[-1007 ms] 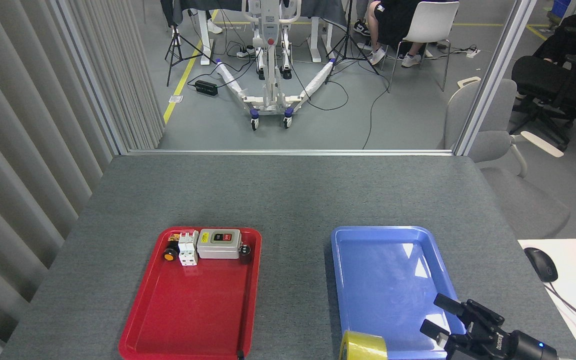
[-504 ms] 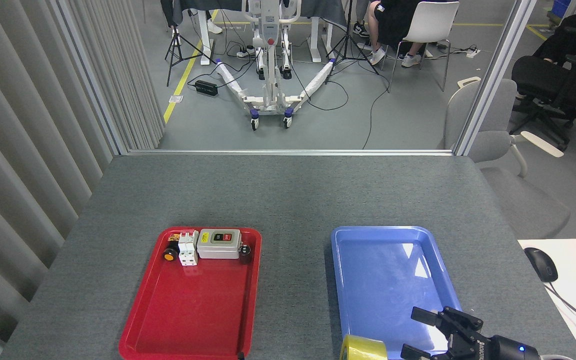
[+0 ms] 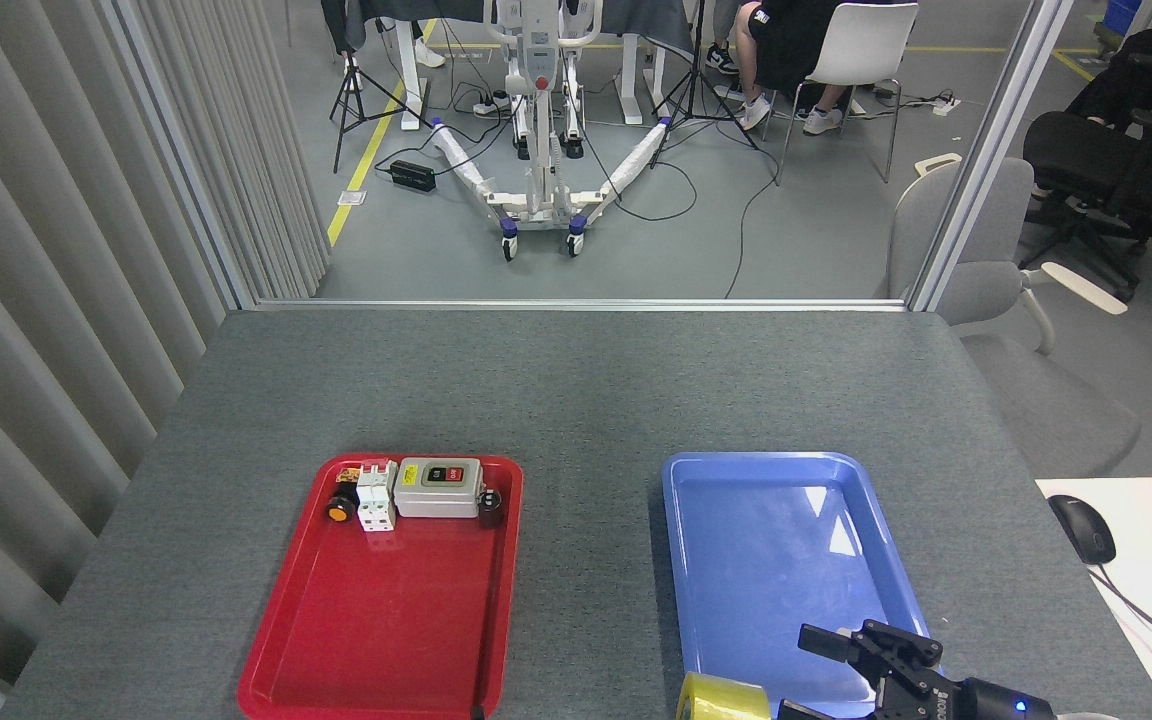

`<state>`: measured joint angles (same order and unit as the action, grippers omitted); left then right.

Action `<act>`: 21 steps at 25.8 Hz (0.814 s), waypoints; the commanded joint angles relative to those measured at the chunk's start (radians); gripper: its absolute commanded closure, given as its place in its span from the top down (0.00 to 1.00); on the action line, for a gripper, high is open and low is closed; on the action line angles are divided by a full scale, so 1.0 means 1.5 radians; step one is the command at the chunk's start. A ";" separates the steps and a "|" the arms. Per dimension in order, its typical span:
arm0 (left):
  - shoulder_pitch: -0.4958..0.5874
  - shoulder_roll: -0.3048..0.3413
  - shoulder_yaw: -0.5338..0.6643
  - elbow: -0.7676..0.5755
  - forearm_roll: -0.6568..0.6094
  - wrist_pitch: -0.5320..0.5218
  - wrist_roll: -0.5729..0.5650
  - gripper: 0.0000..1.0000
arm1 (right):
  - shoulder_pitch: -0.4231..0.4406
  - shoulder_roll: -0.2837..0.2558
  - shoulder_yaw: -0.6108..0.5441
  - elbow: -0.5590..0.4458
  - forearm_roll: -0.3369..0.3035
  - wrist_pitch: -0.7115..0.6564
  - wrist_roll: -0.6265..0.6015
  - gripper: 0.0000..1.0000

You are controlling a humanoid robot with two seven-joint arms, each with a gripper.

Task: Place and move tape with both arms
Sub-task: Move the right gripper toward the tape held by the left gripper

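Right gripper spread open beside the tape — blue tray (near end)

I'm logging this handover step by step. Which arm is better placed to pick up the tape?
Right, most likely. The right gripper is open beside the tape at the near end of the blue tray, fingers toward the roll. The left arm is out of view.

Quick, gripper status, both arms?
Left gripper: not in view.
Right gripper: open, holding nothing, fingers spread just right of the tape at the blue tray's near edge.
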<state>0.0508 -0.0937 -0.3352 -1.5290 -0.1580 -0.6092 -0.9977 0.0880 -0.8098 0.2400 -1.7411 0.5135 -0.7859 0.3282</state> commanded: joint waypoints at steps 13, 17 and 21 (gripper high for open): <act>0.003 0.002 0.000 -0.003 0.000 -0.001 0.000 0.00 | 0.018 0.033 0.000 -0.030 0.017 0.000 0.006 0.98; 0.001 0.007 0.004 0.007 0.000 -0.011 0.000 0.00 | 0.020 0.032 0.000 -0.031 0.017 0.000 0.006 1.00; -0.009 -0.002 0.012 0.034 0.000 -0.009 0.003 0.00 | 0.018 0.036 0.000 -0.033 0.017 0.000 0.006 1.00</act>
<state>0.0473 -0.0907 -0.3262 -1.5012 -0.1580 -0.6236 -0.9954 0.1174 -0.7596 0.2393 -1.7885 0.5387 -0.7853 0.3376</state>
